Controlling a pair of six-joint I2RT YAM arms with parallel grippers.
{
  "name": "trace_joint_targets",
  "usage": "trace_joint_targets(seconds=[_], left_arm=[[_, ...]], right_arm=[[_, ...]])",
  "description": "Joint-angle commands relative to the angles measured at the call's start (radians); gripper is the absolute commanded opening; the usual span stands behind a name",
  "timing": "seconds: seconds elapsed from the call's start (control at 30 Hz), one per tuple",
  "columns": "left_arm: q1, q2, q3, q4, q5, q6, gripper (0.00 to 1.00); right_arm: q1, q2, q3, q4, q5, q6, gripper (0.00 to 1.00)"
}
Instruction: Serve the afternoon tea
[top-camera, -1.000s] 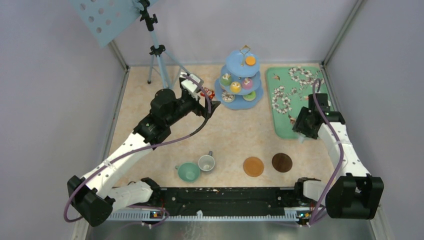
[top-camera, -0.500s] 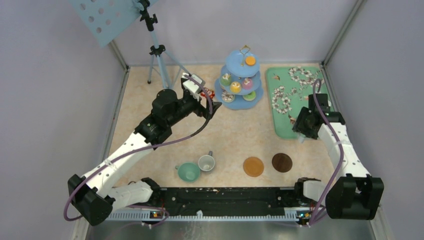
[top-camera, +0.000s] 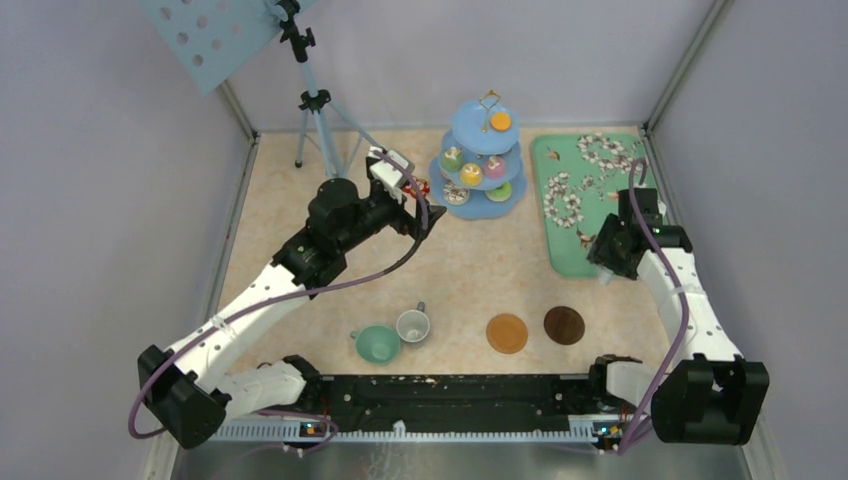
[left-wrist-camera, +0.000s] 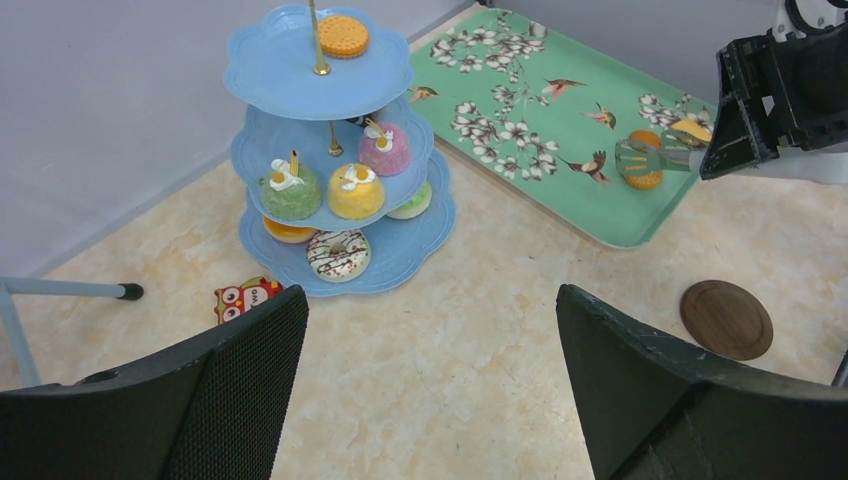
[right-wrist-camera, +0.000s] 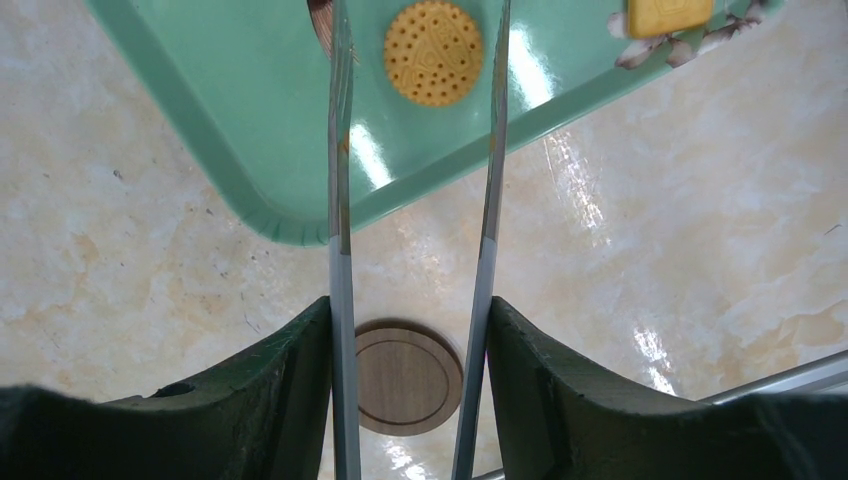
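The light-blue three-tier stand (top-camera: 483, 160) (left-wrist-camera: 330, 75) carries cupcakes (left-wrist-camera: 291, 191), a donut (left-wrist-camera: 338, 254) and an orange biscuit (left-wrist-camera: 343, 35). My left gripper (top-camera: 425, 205) (left-wrist-camera: 430, 300) hangs open and empty just left of it. My right gripper (top-camera: 610, 255) (right-wrist-camera: 408, 310) is shut on the metal tongs (right-wrist-camera: 340, 200). The tongs' two arms straddle a round orange biscuit (right-wrist-camera: 433, 52) lying on the green tray (right-wrist-camera: 200, 120), with a gap on each side. The teal cup (top-camera: 378, 343) and grey-white cup (top-camera: 412, 325) stand near the front, the two coasters (top-camera: 507, 333) to their right.
A yellow square biscuit (right-wrist-camera: 668, 14) also lies on the tray. A red owl figure (left-wrist-camera: 246, 297) sits left of the stand. A tripod (top-camera: 318, 110) stands at the back left. The dark coaster (right-wrist-camera: 408, 376) lies below my right fingers.
My left arm has crept slightly right toward the stand. The right arm has shifted a touch right with the tongs; nothing was picked up or released.
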Motion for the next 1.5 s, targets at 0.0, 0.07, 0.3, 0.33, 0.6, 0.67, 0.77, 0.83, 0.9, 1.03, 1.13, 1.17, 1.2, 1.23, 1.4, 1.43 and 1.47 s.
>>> trace_joint_targets(seconds=[0.0, 0.07, 0.3, 0.33, 0.6, 0.67, 0.77, 0.83, 0.9, 1.03, 1.13, 1.17, 1.2, 1.23, 1.4, 1.43, 1.47], left_arm=[[-0.009, 0.028, 0.006, 0.051, 0.005, -0.012, 0.99], [-0.009, 0.051, 0.028, 0.035, 0.009, -0.014, 0.99], [-0.010, 0.089, 0.145, -0.066, 0.043, -0.082, 0.99], [-0.011, 0.085, 0.142, -0.063, 0.052, -0.093, 0.99], [-0.011, 0.060, 0.084, -0.054, -0.024, -0.026, 0.99], [-0.011, 0.050, 0.075, -0.051, -0.044, 0.002, 0.99], [-0.010, 0.038, 0.056, -0.040, -0.057, 0.015, 0.99], [-0.010, 0.037, 0.054, -0.045, -0.058, 0.016, 0.99], [-0.010, 0.034, 0.051, -0.045, -0.059, 0.018, 0.99], [-0.011, 0.024, 0.040, -0.043, -0.067, 0.022, 0.99], [-0.009, 0.021, 0.035, -0.044, -0.071, 0.023, 0.99], [-0.009, 0.021, 0.033, -0.043, -0.068, 0.023, 0.99], [-0.010, 0.019, 0.033, -0.044, -0.067, 0.022, 0.99], [-0.009, 0.019, 0.034, -0.043, -0.065, 0.021, 0.99], [-0.010, 0.011, 0.029, -0.044, -0.066, 0.022, 0.99], [-0.010, 0.008, 0.028, -0.044, -0.067, 0.022, 0.99], [-0.009, 0.005, 0.026, -0.045, -0.070, 0.023, 0.99]], right_arm=[[-0.006, -0.064, 0.016, 0.009, 0.037, 0.006, 0.52], [-0.006, -0.079, 0.020, 0.003, 0.054, 0.005, 0.53], [-0.007, -0.051, 0.007, -0.002, 0.057, 0.023, 0.54], [-0.007, -0.046, 0.005, 0.001, 0.054, 0.022, 0.53], [-0.007, -0.002, -0.009, 0.026, -0.026, 0.029, 0.52], [-0.007, 0.002, -0.010, 0.023, -0.033, 0.029, 0.50], [-0.007, 0.000, -0.015, 0.013, -0.029, 0.029, 0.50], [-0.008, 0.004, -0.018, 0.017, -0.034, 0.031, 0.50], [-0.008, 0.015, -0.018, 0.022, -0.029, 0.030, 0.50], [-0.007, 0.020, -0.017, 0.032, -0.027, 0.031, 0.43], [-0.007, 0.008, -0.019, 0.036, -0.020, 0.029, 0.38], [-0.008, 0.006, -0.017, 0.036, -0.016, 0.026, 0.35], [-0.008, 0.003, -0.016, 0.036, -0.015, 0.027, 0.32], [-0.007, -0.002, -0.015, 0.036, -0.015, 0.026, 0.29], [-0.007, -0.016, -0.010, 0.040, -0.023, 0.019, 0.21], [-0.007, -0.019, -0.007, 0.042, -0.022, 0.016, 0.19], [-0.008, -0.020, -0.003, 0.043, -0.021, 0.015, 0.18]])
